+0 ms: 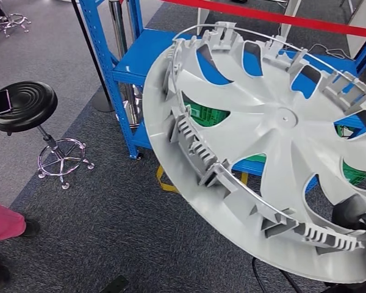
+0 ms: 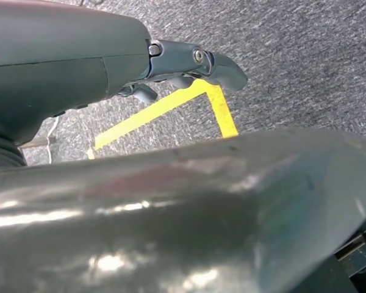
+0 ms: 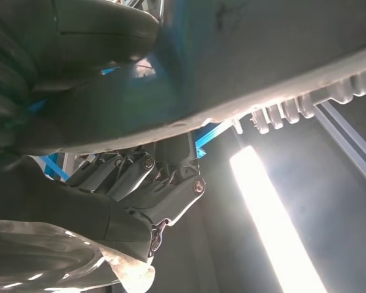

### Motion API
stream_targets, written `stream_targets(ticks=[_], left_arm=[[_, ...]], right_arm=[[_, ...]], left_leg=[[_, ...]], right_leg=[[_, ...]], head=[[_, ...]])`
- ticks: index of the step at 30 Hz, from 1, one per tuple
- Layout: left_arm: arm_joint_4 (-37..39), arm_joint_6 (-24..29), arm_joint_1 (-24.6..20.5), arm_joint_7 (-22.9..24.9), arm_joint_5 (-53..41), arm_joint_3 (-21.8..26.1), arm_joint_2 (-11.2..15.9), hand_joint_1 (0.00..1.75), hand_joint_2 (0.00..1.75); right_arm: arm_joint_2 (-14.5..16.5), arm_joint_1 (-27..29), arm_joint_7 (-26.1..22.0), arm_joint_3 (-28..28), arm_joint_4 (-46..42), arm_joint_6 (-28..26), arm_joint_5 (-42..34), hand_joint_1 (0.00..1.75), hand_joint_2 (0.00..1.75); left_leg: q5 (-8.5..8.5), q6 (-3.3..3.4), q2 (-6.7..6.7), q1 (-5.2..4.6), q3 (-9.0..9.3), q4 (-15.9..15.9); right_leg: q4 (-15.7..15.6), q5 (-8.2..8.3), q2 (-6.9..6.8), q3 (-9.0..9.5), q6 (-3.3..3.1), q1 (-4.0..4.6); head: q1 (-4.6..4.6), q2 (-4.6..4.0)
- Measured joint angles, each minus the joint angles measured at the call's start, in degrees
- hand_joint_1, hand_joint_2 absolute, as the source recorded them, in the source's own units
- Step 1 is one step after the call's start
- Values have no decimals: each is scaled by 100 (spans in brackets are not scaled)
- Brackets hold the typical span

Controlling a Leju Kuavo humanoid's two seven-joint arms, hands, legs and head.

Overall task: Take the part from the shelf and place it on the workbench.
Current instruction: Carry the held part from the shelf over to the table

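A large silver wheel cover (image 1: pixel 282 146), inner side up with its clips and wire ring showing, takes up the right and centre of the head view, tilted and held up off the floor; behind it, at upper centre, stands a blue shelf (image 1: pixel 135 58) with green crates visible through the spokes; the cover is clear of the shelf, and no tabletop is in sight.

At the lower right edge of the head view a dark shape under the rim is probably the right hand (image 1: pixel 354 213); in the right wrist view the right hand's fingers (image 3: pixel 144 183) lie curled close against the cover's edge, with the thumb on the opposite face, so it appears to grip the rim. In the left wrist view the left hand (image 2: pixel 181 64) reaches out over grey carpet and yellow floor tape (image 2: pixel 172 107), with the cover's shiny surface just beside it; whether it holds the cover I cannot tell.

At left stand a black stool (image 1: pixel 22 107) with a phone on it and a person's pink-clad leg (image 1: pixel 2 223).

Risks: the wide, tilted cover could slip from an edge grip, or its far rim could knock the shelf post or stool while turning.
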Motion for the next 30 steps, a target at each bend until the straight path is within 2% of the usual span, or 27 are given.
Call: stream_targets(ticks=[10,12,14,16,18,19,20,21,23,24,25,26,28,30], left_arm=[[0,5,12,13,14,13,8,0,0],[0,14,13,16,10,13,11,0,0],[0,19,10,20,7,13,11,0,0],[0,21,8,21,3,13,8,0,0],[0,21,13,21,1,13,4,0,0],[0,21,19,21,0,13,3,0,0],[0,20,24,22,0,13,2,0,0],[0,20,27,22,0,13,2,0,0],[0,20,29,23,0,13,1,0,0],[0,20,28,23,0,13,1,0,0],[0,21,28,23,0,13,2,0,0],[0,21,28,23,2,13,3,0,0],[0,22,29,23,5,13,2,0,0],[0,22,27,23,7,13,1,0,0]], right_arm=[[-2,-2,33,63,33,0,2,175,175],[-2,-4,44,75,43,0,2,175,175],[-5,-6,60,79,46,0,1,175,175],[-14,-14,73,85,48,0,0,175,175],[-27,-16,82,97,56,0,-1,175,175],[-34,-13,86,102,66,0,-2,175,175],[-39,-10,91,107,78,0,-2,175,175],[-42,-9,96,109,90,0,-2,175,175],[-44,-14,111,116,106,0,-2,175,175],[-45,-20,125,122,112,0,-2,175,175],[-45,-24,140,128,119,1,-2,175,175],[-46,-24,157,133,125,1,-2,175,175],[-46,-15,186,135,137,1,-1,175,175],[-46,-13,202,134,142,0,-1,175,175]], left_leg=[[-14,30,0,-47,-19,34],[-2,64,0,-62,-22,41],[63,129,8,-46,1,-28],[131,187,24,-23,17,-105],[155,208,35,-32,0,-114],[158,207,38,-40,-9,-112],[161,203,39,-46,-13,-110],[163,197,39,-48,-15,-107],[154,166,32,-42,-16,-86],[142,132,26,-50,-29,-55],[139,88,20,-54,-50,-29],[143,44,16,-57,-75,-6],[169,-30,12,-44,-107,5],[61,-77,18,-25,-154,116]], right_leg=[[-11,19,-2,4,31,-43],[-32,45,-2,12,68,-57],[-28,25,-8,-9,106,-64],[302,-233,-23,-169,93,-52],[1048,-636,-31,-473,67,-29],[1386,-766,-31,-599,60,-21],[1558,-800,-31,-646,54,-15],[1503,-730,-32,-585,46,-14],[842,-420,-34,-202,27,-18],[473,-318,-33,13,15,-10],[228,-271,-29,154,-4,2],[113,-275,-23,218,-29,21],[114,-281,-16,207,-101,51],[97,-252,-40,193,-182,52]], head=[[-1,0],[-3,0],[0,0],[13,0],[20,0],[21,0],[20,0],[20,0],[20,0],[23,0],[23,0],[22,0],[19,0],[11,0]])
